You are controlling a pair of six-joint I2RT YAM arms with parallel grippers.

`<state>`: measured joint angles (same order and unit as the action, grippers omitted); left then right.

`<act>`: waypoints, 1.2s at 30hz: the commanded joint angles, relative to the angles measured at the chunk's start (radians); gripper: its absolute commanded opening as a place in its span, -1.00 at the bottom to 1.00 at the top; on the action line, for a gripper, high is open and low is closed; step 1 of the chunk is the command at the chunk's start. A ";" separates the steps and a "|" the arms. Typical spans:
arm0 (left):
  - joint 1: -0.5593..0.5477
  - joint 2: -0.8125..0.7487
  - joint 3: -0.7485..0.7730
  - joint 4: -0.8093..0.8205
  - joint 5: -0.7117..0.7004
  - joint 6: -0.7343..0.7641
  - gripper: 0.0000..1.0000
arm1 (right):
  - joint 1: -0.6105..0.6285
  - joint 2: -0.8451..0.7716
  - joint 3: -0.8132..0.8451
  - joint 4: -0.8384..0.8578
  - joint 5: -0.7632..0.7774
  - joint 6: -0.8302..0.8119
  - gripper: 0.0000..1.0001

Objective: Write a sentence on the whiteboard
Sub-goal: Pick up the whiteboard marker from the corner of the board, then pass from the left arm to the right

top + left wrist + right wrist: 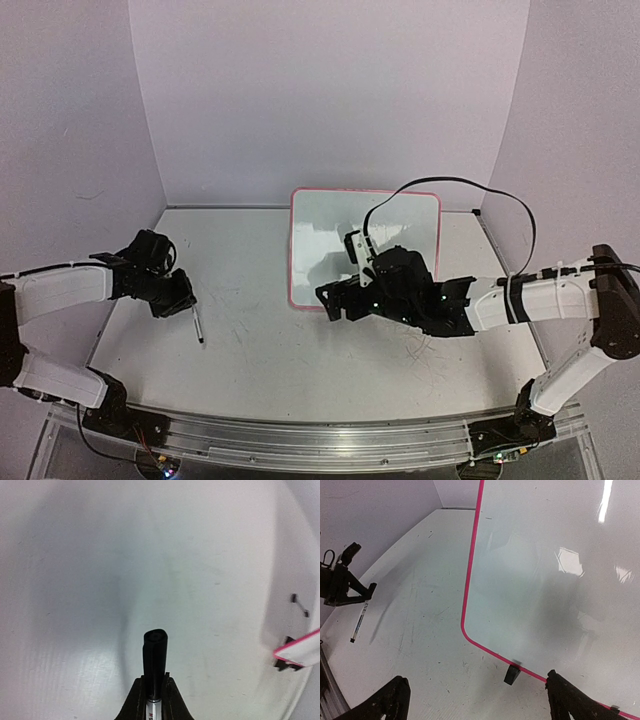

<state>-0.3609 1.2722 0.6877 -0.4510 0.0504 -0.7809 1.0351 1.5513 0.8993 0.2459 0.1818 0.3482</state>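
Note:
The whiteboard (365,245) has a pink frame and a blank glossy face, and stands at the middle back of the table. It also shows in the right wrist view (545,580) with a black clip foot (512,673), and its corner shows in the left wrist view (300,651). My left gripper (178,300) is at the left, shut on a marker (196,325) with a white barrel and a black cap (155,650). The marker is well left of the board. My right gripper (335,298) is open and empty, with its jaws wide apart over the board's near left corner (480,696).
White tabletop (260,350) with faint scuff marks. Light walls enclose the back and both sides. A black cable (470,185) loops from the right arm above the board's right side. A metal rail (320,440) runs along the near edge.

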 commanded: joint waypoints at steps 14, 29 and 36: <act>-0.259 -0.107 0.032 0.813 0.046 -0.425 -1.00 | 0.049 0.260 0.331 0.278 -0.288 0.130 0.62; -0.326 -0.036 0.032 0.936 0.056 -0.443 -1.00 | 0.050 0.353 0.446 0.219 -0.286 0.182 -0.49; -0.326 -0.041 0.001 0.938 0.034 -0.402 -1.00 | 0.050 0.323 0.424 0.207 -0.280 0.182 -1.00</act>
<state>-0.6818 1.2355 0.6861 0.4430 0.1005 -1.2126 1.0720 1.8999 1.3090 0.4263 -0.0745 0.5401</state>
